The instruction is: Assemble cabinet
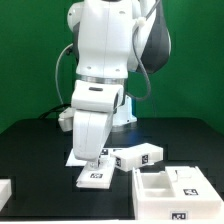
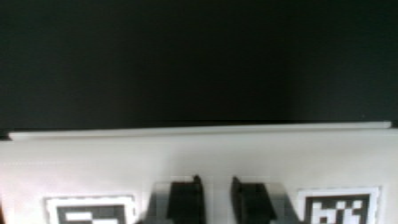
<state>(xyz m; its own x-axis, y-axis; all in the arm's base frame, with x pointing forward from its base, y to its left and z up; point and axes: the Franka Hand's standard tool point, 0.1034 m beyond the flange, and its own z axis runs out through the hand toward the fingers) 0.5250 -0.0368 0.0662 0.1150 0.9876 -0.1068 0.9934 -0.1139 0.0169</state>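
The cabinet lies in loose white plastic parts on and just above the black tabletop (image 1: 30,150), each bearing black-and-white square tags. A flat panel (image 1: 95,180) is at the jaws, just above the tabletop, towards the tabletop edge nearest the exterior camera. An open box (image 1: 160,186), hollow side up, sits near the same edge on the exterior view's right. A tagged block (image 1: 138,158) lies just behind the box and just beside the panel.

The jaws hang straight down over the panel. In the wrist view the two dark fingers (image 2: 178,200) stand a narrow gap apart, and only the panel's white face (image 2: 196,155) shows between them. I cannot tell whether the tips touch it. A tag lies on each side of the fingers, and the panel's long straight edge runs across the view with bare black beyond it.

Open tabletop stretches towards the edge on the exterior view's left. There a further white piece (image 1: 5,190) is cut off by the frame, and I cannot tell what it is. The block and box crowd the panel's other side. The tabletop is matt and dark, and a plain green backdrop (image 1: 30,60) stands behind it.
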